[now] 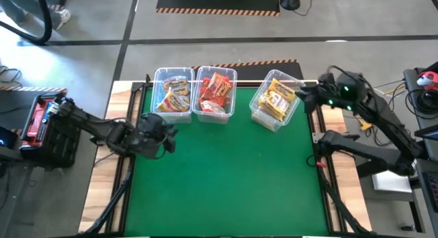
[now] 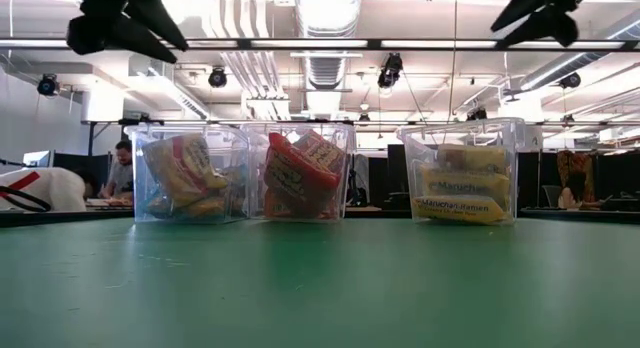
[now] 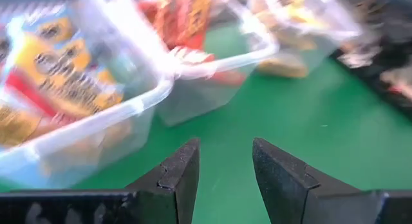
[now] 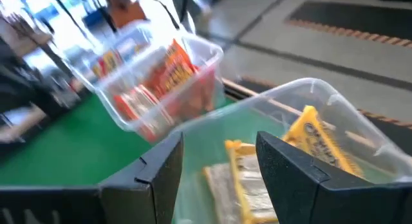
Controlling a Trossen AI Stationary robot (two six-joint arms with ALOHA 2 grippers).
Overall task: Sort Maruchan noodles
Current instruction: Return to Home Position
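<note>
Find L gripper at table's left side, near front of left bin, raised off green mat. Fingers parted, gripping nothing; only mat seen between tips in left wrist view.

Log Maruchan noodles as flat crinkly plastic pkts w/ printed labels, all inside three clear bins along far edge.

- Left bin: yellow pkts w/ blue and red print, leaning on edge against each other.
- Mid bin, touching left bin side by side: red/orange pkts, also leaning, one label turned toward low cam.
- Right bin, set apart from the pair and turned askew: yellow pkts. Seem stacked flat in low view, "Maruchan" legible on front edges.

Cannot count pkts per bin through the walls.

Find R gripper just beside right bin's right rim, above bin height. Fingers spread, holding nothing; yellow pkts visible past them in right wrist view.
</note>
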